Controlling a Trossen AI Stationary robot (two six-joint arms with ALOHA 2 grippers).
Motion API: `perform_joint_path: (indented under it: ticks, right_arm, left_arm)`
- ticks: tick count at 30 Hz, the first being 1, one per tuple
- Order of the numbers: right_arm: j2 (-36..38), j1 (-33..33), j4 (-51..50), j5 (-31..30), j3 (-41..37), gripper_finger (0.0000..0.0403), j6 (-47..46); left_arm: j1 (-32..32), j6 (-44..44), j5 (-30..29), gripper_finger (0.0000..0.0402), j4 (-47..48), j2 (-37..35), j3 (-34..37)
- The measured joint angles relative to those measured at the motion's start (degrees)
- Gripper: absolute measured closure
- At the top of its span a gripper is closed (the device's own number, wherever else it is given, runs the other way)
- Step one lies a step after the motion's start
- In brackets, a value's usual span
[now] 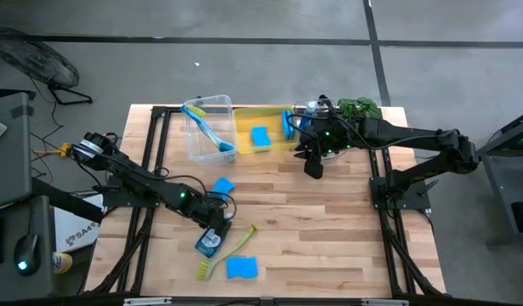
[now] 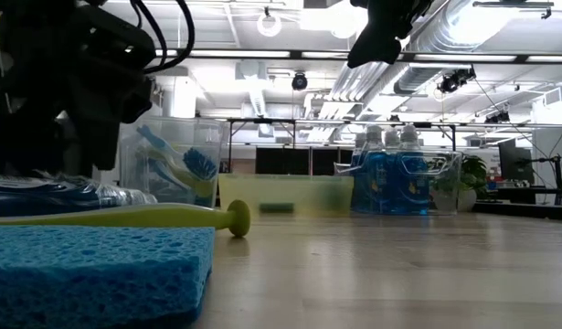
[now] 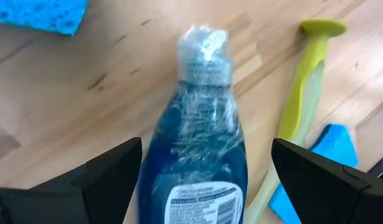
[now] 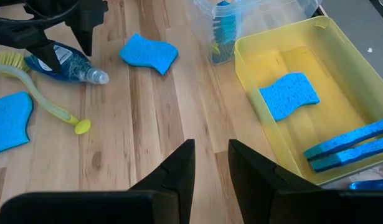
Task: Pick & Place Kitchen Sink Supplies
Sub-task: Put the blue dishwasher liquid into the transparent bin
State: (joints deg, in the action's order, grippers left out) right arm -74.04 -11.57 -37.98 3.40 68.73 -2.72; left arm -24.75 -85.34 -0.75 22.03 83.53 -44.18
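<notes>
A small clear bottle of blue dish soap lies on its side on the wooden table. My left gripper hangs over it, open and pointing steeply down, one finger on either side of the bottle's body without touching it. Beside the bottle lie a yellow-green brush and a blue sponge; another sponge lies farther back. My right gripper hangs high above the table near the yellow bin, its fingers a little apart with nothing between them.
The clear bin at the back holds a blue brush. The yellow bin holds a flat sponge and sponges standing on edge. More soap bottles and a leafy plant stand at the far right.
</notes>
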Motion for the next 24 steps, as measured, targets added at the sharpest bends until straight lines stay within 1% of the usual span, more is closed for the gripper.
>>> perform_joint_path:
  ticks: [5,8,12,17,20,24]
  right_arm:
    - [0.00,0.00,-0.09,0.00,0.00,0.0313,0.00]
    - [0.00,0.00,-0.09,-0.02,0.00,0.0313,0.02]
    - [0.00,0.00,-0.04,-0.39,0.00,0.0313,0.09]
    - [0.00,0.00,-0.02,-0.46,0.00,0.0313,0.02]
    - [-0.02,0.00,0.07,-0.46,0.00,0.0313,0.00]
    - [-0.02,0.00,0.19,-0.51,0.00,0.0313,-0.22]
  left_arm:
    - [0.00,-0.25,3.30,0.0050,0.91,0.00,0.00]
    - [0.00,1.86,4.47,0.0050,0.47,0.00,0.00]
    - [0.00,5.20,4.92,0.0050,-0.55,0.00,0.00]
    - [0.02,5.81,5.22,0.0050,-1.32,0.42,-0.02]
    - [0.49,6.06,7.89,0.0050,-0.93,2.10,-0.02]
    - [2.28,7.75,13.39,0.0050,-1.54,4.13,-0.04]
